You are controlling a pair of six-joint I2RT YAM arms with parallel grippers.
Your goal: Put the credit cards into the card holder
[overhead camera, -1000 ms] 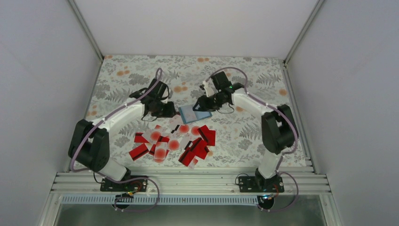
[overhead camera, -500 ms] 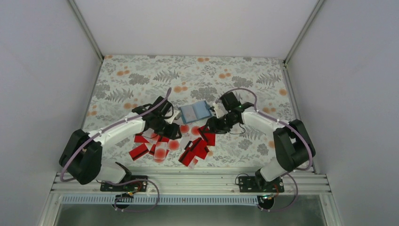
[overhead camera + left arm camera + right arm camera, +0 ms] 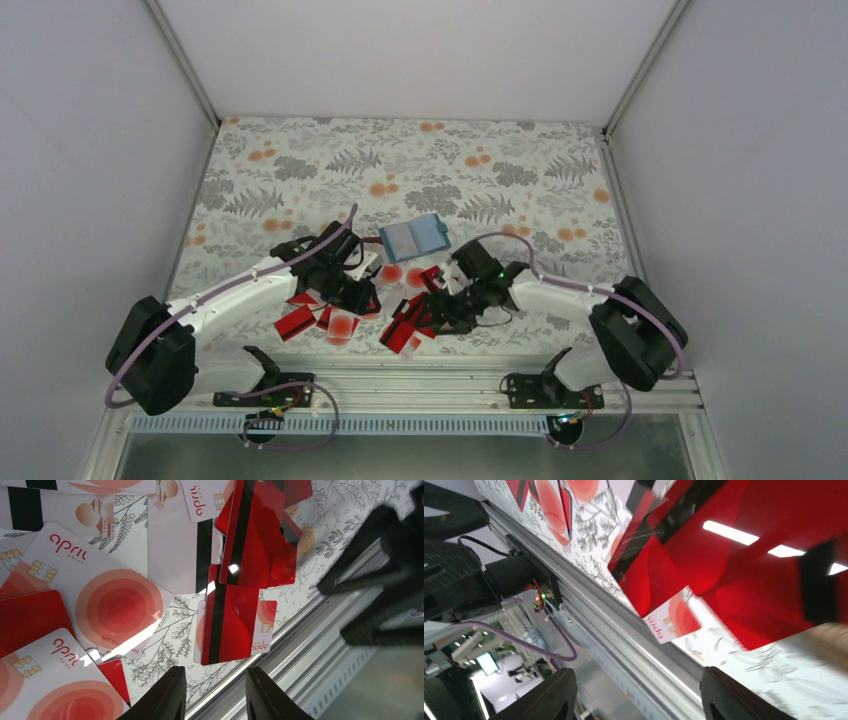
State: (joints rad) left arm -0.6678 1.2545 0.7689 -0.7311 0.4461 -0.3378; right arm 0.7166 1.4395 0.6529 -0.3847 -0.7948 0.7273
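The card holder (image 3: 413,237) lies open on the table behind the cards, teal-blue with a paler inside, with neither gripper on it. The credit cards (image 3: 345,312), red ones with a dark stripe and white ones with a red spot, lie scattered and overlapping near the front edge. My left gripper (image 3: 357,292) is open and empty above the left part of the pile; in its wrist view (image 3: 215,696) a red striped card (image 3: 231,625) lies just ahead of the fingers. My right gripper (image 3: 435,312) is open wide and empty low over the red cards (image 3: 744,580) on the right.
The aluminium rail (image 3: 400,378) runs along the table's front edge just below the cards, and shows in both wrist views (image 3: 300,655) (image 3: 624,630). The floral table cover (image 3: 300,170) stretches behind the holder. White walls close the sides and back.
Both arms have swung from beside the card holder toward the front and down over the card pile. The holder stays open where it lay.
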